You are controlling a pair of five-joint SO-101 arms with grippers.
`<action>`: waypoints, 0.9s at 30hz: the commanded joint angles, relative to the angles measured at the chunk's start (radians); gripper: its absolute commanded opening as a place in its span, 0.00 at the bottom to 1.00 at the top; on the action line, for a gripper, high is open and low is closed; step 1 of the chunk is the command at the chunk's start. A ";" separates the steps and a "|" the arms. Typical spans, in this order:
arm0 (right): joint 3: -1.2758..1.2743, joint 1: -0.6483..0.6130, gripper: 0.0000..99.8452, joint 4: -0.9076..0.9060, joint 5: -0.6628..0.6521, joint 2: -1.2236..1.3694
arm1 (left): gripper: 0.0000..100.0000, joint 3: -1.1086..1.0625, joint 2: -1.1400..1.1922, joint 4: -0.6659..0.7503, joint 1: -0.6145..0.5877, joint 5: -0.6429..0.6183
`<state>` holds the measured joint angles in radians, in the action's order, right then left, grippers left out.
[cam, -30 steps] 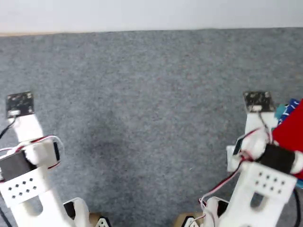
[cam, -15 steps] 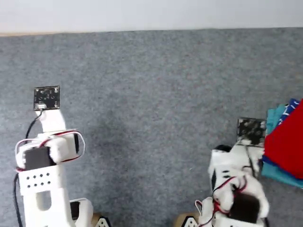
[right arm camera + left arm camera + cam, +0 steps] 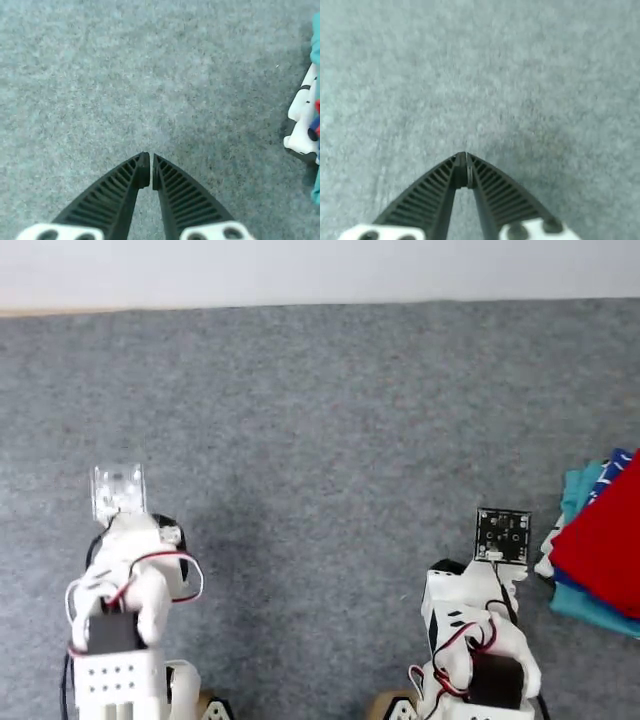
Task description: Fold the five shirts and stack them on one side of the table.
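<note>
Pressing tip to tip, the jaws of the left gripper (image 3: 466, 169) pinch nothing; grey mat (image 3: 480, 75) lies under and ahead of them. The jaws of the right gripper (image 3: 150, 172) sit closed too, w/ a hairline slit between the tips and nothing held.

Right wrist view: near the right jaws, off to their right, the stack of shirts (image 3: 305, 120) begins. A white cloth (image 3: 301, 112) w/ dark marks is the edge nearest the jaws, apart from them, w/ a teal shirt (image 3: 316, 35) just past it. The high view adds what the wrist cam misses: a red shirt (image 3: 605, 535) on top, teal below it, and a blue shirt (image 3: 622, 460) peeking out at the far side. The layer count can't be told. The stack runs off that view's right side.

From above, the left arm (image 3: 125, 570) and right arm (image 3: 480, 630) sit folded low at the near side, well apart. A broad stretch of mat lies between them and ahead of both jaw pairs, up to the far edge (image 3: 320, 308), w/ a pale wall strip (image 3: 320, 270) beyond.
</note>
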<state>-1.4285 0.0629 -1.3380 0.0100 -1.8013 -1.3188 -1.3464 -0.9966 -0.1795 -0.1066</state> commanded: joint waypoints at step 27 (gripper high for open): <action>-0.255 -0.001 0.01 0.042 -0.157 -0.012 | 0.00 -0.357 -0.471 -0.038 0.158 0.046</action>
<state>-1.6678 0.0629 -1.3119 -0.1297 -1.8013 -1.6625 -1.8036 -1.0334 -0.0276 -0.0729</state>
